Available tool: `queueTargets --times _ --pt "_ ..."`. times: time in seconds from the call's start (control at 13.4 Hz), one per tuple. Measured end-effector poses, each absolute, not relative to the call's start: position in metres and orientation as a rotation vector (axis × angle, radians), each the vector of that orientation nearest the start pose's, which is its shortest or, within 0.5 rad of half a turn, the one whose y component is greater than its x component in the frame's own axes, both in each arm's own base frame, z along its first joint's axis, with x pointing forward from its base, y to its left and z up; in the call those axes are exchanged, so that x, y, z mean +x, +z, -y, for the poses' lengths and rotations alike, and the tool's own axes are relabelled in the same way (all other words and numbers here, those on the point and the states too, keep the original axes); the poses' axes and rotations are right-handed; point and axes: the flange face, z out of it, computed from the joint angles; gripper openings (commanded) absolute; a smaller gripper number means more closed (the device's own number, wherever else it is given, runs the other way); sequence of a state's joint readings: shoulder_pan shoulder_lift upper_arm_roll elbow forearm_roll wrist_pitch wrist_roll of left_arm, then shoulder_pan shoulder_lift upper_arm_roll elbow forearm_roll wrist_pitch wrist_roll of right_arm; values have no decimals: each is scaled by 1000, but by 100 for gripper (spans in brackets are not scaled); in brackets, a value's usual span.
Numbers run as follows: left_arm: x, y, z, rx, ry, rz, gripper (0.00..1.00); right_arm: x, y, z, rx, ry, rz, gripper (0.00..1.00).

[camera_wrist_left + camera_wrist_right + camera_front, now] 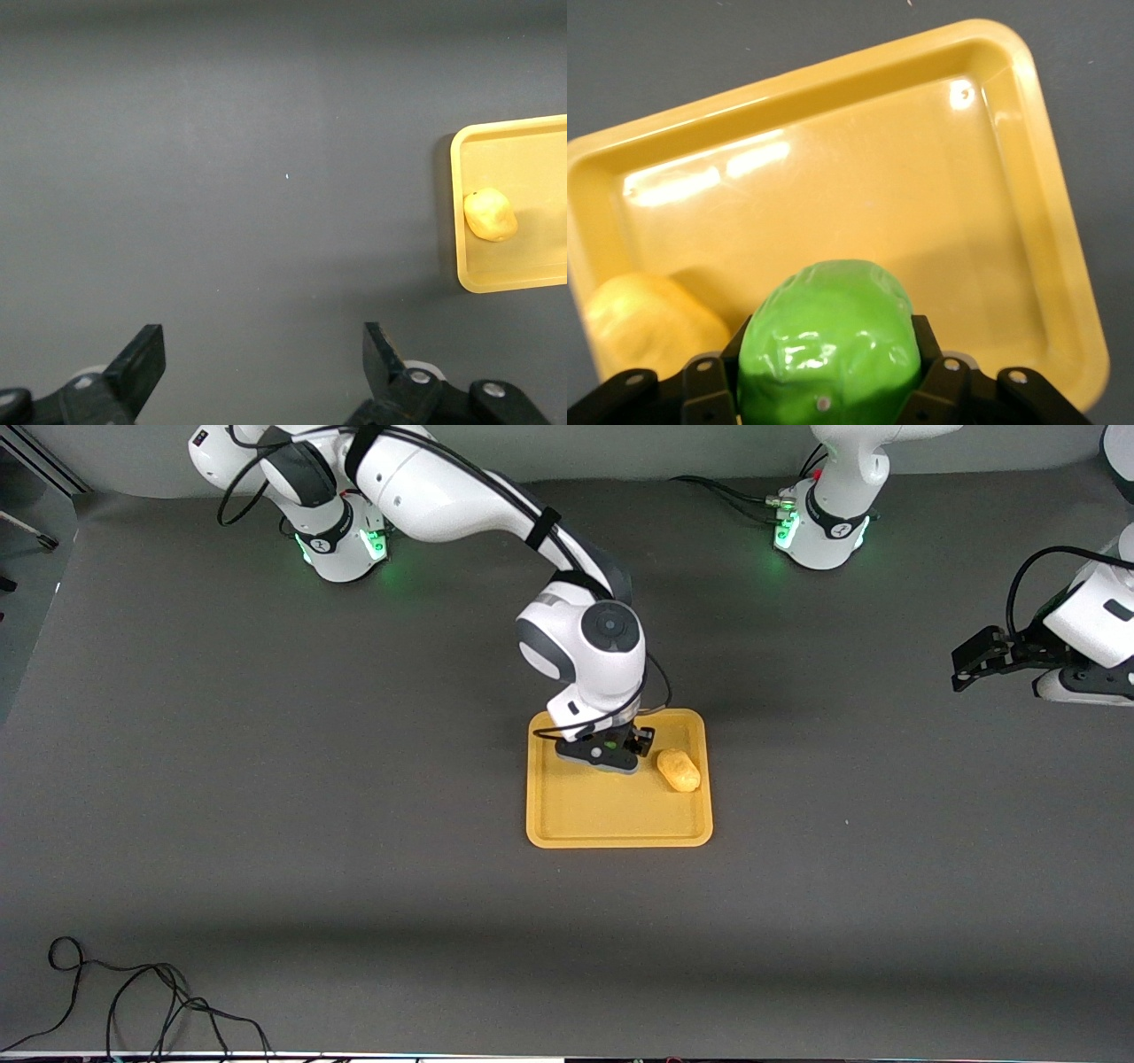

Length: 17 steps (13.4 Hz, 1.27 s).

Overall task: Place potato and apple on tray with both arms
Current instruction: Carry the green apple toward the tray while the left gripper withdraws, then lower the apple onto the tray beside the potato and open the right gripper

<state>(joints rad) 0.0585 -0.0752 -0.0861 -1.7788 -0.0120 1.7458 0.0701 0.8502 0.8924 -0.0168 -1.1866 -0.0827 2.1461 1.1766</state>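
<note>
The mustard-yellow tray (602, 815) lies mid-table. The potato (679, 770) rests in it, by the rim toward the left arm's end. My right gripper (625, 748) hangs low over the tray beside the potato, shut on the green apple (828, 341); the wrist hides the apple in the front view. The right wrist view shows the tray floor (921, 195) under the apple and the potato (642, 323) next to it. My left gripper (961, 671) is open and empty over the bare table at the left arm's end, waiting; its view (261, 341) shows the potato (490, 214) and tray (532, 155).
The dark grey table mat (266, 779) surrounds the tray. Loose black cables (133, 1001) lie at the near corner toward the right arm's end. The right arm's forearm (496, 505) stretches over the table from its base to the tray.
</note>
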Motion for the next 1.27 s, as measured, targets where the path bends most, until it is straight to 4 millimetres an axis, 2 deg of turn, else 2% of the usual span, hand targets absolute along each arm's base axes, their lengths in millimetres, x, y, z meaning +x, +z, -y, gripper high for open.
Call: queueTargets --times 0.15,0.22,0.3,0.37,0.6,0.75,0.9,1.04,1.27 --pt "547 582 18 -3144 -54 -154 100 522 227 -565 -3087 -177 -463 56" --pt "549 583 18 -3144 -50 -156 100 523 216 -564 -3083 -183 -464 60" --pt "551 584 19 -3145 -45 -158 99 524 206 -563 -3082 -186 -463 75" --pt "553 585 20 -3146 -34 -161 99 524 199 -563 -3083 -185 -462 100" --pt "557 586 23 -3148 -5 -170 99 523 191 -562 -3091 -180 -464 100" --pt "558 585 26 -3148 4 -179 100 527 202 -563 -3079 -195 -465 100" --pt "558 583 27 -3148 21 -182 100 531 238 -565 -3078 -200 -476 100" --pt "558 583 27 -3148 27 -182 100 531 300 -563 -3083 -198 -494 100" --pt "558 583 27 -3148 27 -182 100 523 391 -548 -3088 -194 -521 100"
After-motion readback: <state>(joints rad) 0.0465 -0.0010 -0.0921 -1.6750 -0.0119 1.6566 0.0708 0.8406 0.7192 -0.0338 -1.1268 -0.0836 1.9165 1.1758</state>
